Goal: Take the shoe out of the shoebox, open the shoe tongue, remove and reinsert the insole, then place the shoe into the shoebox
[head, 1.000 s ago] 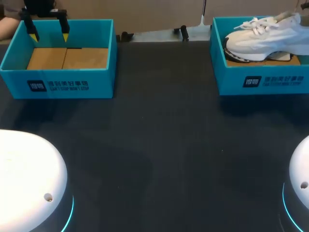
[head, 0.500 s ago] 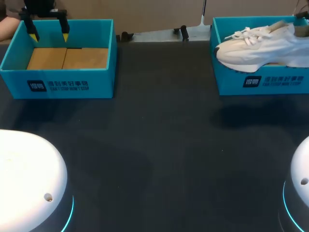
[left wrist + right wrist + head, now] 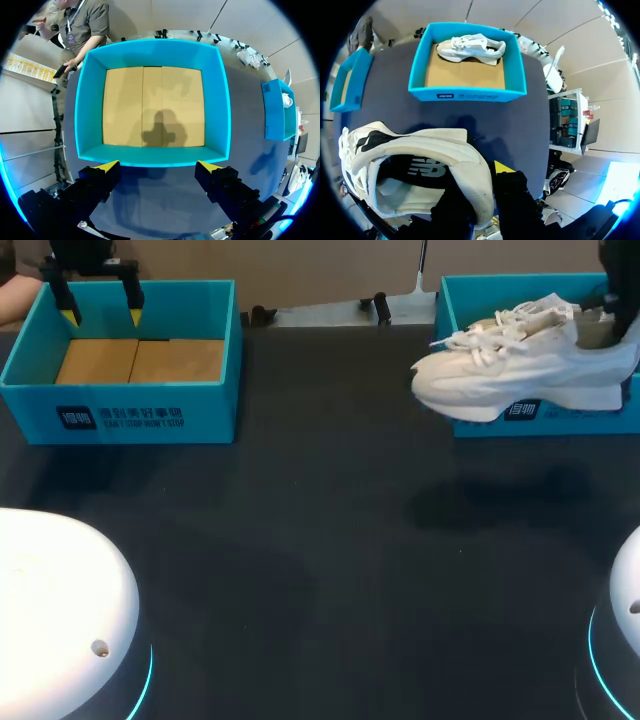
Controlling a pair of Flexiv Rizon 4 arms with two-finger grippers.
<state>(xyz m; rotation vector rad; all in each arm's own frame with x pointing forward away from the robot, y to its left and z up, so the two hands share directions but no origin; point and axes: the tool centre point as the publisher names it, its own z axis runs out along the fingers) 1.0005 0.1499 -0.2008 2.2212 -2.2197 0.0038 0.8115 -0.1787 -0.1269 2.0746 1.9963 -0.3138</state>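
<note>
Shoe (image 3: pixel 520 370) hangs in the right part of the head view, clear of the dark table (image 3: pixel 320 540). Its toe points toward the frame's left, and its heel lies against the upper right edge. It covers part of the front wall of the shoebox (image 3: pixel 470 300) behind it, and from this view the inside of that box cannot be made out.

The right gripper (image 3: pixel 481 186) is almost wholly cut off at the head view's upper right edge. In the right wrist view its fingers pinch the shoe's padded heel collar. One yellow tip sits outside the heel, while the other finger goes down inside the shoe with its tip hidden by the collar. Ahead of this gripper, well apart, the shoebox shows a second shoe (image 3: pixel 472 47) lying on its cardboard floor.

The left gripper (image 3: pixel 102 312) sits at the upper left of the head view, above the far wall of the left box (image 3: pixel 120 405). In the left wrist view its jaws are spread wide, holding and touching nothing. Ahead of them lies the left box with only its bare cardboard floor. The shoebox shows far off to one side, edge-on, with its contents too small to tell.
</note>
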